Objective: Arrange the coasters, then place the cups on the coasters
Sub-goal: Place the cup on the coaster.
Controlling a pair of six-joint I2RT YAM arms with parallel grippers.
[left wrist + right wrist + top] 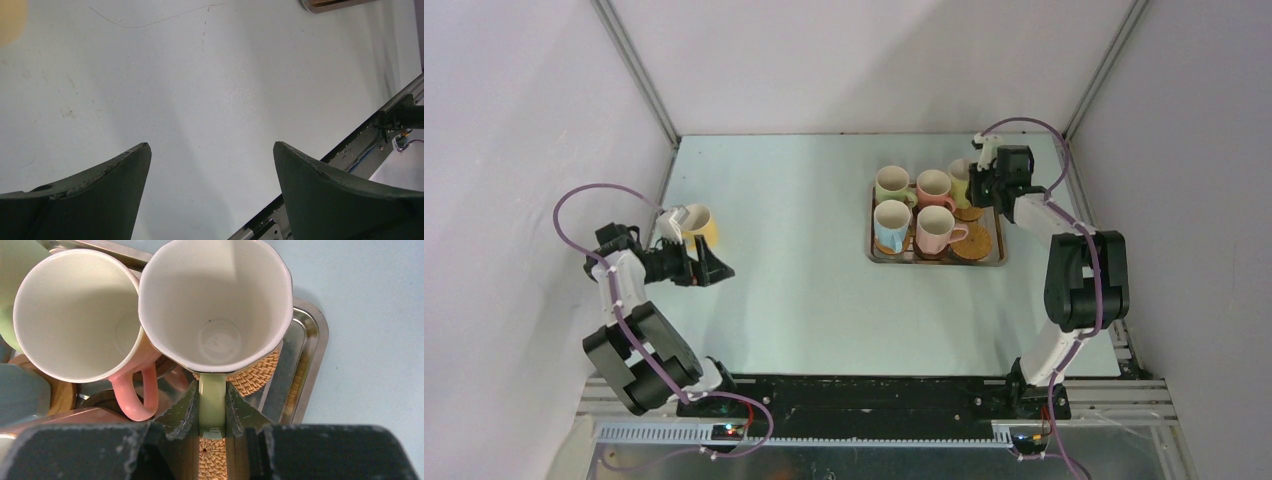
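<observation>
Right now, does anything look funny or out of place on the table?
Yes. One yellow mug sits alone at the table's far left by the open left gripper, away from the other mugs crowded in the rectangular steel tray, where the right gripper pinches a pale yellowish mug's handle. Nothing looks spilled.

The worktop (804,280) is a pale blue-green sheet, walled at the left, far and right sides. Up close it shows small scuffs and one long thin curved scratch (150,22). Two things lie directly on it. A rectangular steel tray (934,262) sits flat at the far right, its long side running left to right. A yellow cup (696,222) rests well apart from it at the left edge; whether upright or tipped is unclear.
</observation>
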